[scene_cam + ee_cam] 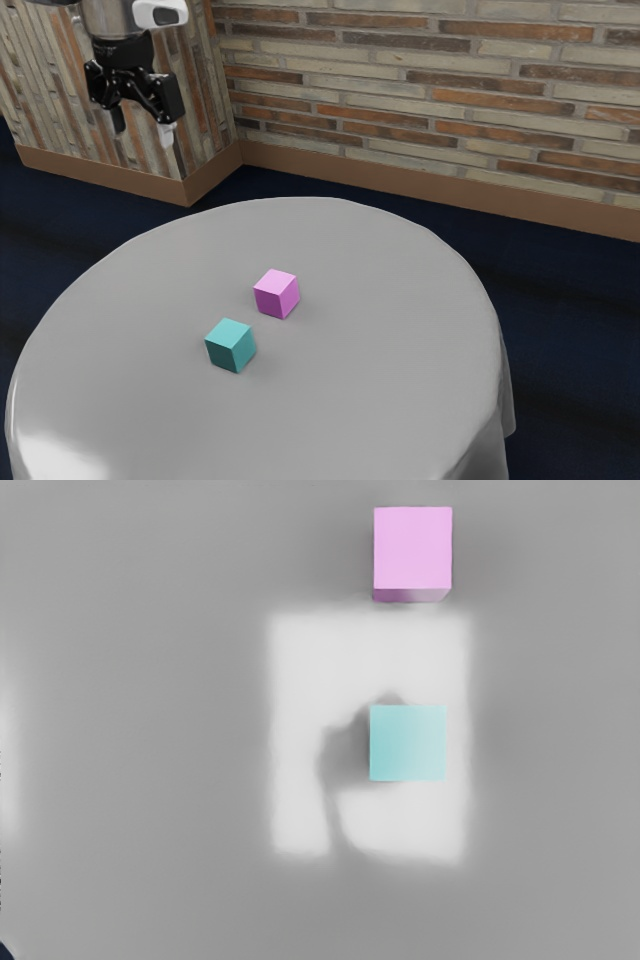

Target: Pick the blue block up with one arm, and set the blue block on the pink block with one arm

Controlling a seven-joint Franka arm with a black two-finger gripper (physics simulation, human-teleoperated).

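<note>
In the exterior view, the gripper (141,125) is hanging high above the table's (400,330) far edge at the exterior view's left, in front of the brick wall (420,80). Its 2 black fingers are standing spread apart and are pinching nothing. The blue block (230,345) is sitting flat on the grey cloth, near the table's middle. The pink block (276,293) is sitting just beside it, farther away and toward the exterior view's right, with a small gap between the 2.

In the wrist view, the camera is looking straight down on both cubes. The blue block (407,742) is lying inside a bright patch of light on the table (150,730), and the pink block (412,552) is lying just past that patch, apart from the blue one.

The blue block is looking like a small, rigid, light cube with smooth flat faces. It is probably calling for a top-down pinch across 2 opposite side faces, centred and low enough that it is not slipping or tilting.
</note>
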